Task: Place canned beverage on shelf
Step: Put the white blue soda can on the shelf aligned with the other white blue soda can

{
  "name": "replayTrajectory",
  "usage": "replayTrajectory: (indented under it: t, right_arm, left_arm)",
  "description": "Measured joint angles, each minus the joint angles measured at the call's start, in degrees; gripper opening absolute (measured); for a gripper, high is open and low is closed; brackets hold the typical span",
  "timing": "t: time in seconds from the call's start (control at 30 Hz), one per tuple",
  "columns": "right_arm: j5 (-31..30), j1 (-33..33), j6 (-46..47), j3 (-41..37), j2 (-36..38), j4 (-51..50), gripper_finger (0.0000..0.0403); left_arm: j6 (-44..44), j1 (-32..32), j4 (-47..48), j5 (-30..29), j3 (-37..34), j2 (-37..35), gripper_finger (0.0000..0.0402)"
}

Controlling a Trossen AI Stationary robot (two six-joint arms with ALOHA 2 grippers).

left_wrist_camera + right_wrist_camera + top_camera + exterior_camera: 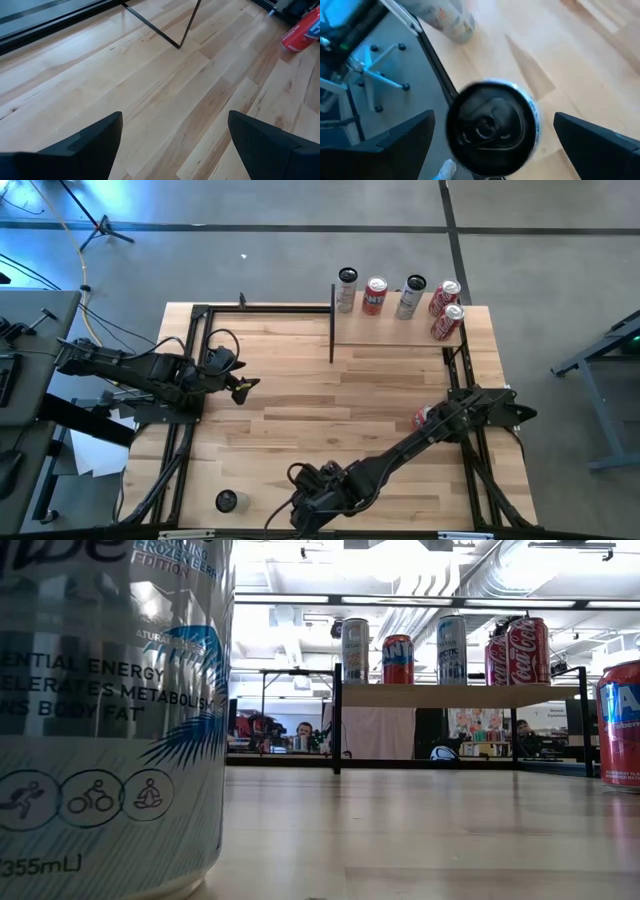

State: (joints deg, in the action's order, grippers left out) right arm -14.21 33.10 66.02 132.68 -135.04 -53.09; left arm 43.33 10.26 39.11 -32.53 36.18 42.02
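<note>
- The shelf (pixel 395 335), a small pale wood board on thin black metal uprights, stands at the far right of the plank tabletop (pixel 330 410).
- Five cans stand upright in a row on the shelf: a silver can (pixel 347 290), a red can (pixel 375 296), a second silver can (pixel 411 298), and two red cola cans (pixel 445 298), (pixel 449 322) close together at the right end.
- The low view shows the same row on the shelf board (pixel 445 695), well above the tabletop.
- A red-and-blue can (pixel 425 418) sits on the tabletop near the right edge, partly hidden by the right arm; it also shows at the right edge of the low view (pixel 620 725).
- A pale energy-drink can (pixel 228 501) stands upright near the front left corner of the table, well apart from the shelf. Another can, under the right gripper, fills the left of the low view (pixel 110 710).
- The right gripper (pixel 492 145) hangs over the front edge of the table, just right of the corner can, its fingers spread wide with the other can's dark top (pixel 492 127) showing between them and not touched.
- The left gripper (pixel 243 386) hovers over the left side of the table, fingers (pixel 95 142) wide apart and holding nothing.
</note>
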Motion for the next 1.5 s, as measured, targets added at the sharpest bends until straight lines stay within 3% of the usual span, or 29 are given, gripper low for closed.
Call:
replayTrajectory:
  t: [0.37,0.53,0.67,0.93,1.5]
  right_arm:
    - [0.6,-0.4,-3.5,0.0,-1.5,-0.2,0.0396]
    - [-3.0,-0.4,-4.3,0.0,-1.5,-1.5,0.0390]
    - [-5.9,-0.1,-5.9,0.0,-1.5,-1.5,0.0358]
    - [-6.6,-0.1,-6.1,0.0,-1.5,-1.1,0.0255]
    - [-7.6,-0.1,-4.6,0.2,-0.8,-11.3,0.0254]
  left_arm:
    - [0.0,0.0,0.0,0.0,0.0,0.0,0.0337]
    - [0.0,0.0,0.0,0.0,0.0,0.0,0.0337]
    - [0.0,0.0,0.0,0.0,0.0,0.0,0.0337]
    - [0.0,0.0,0.0,0.0,0.0,0.0,0.0337]
    - [0.0,0.0,0.0,0.0,0.0,0.0,0.0337]
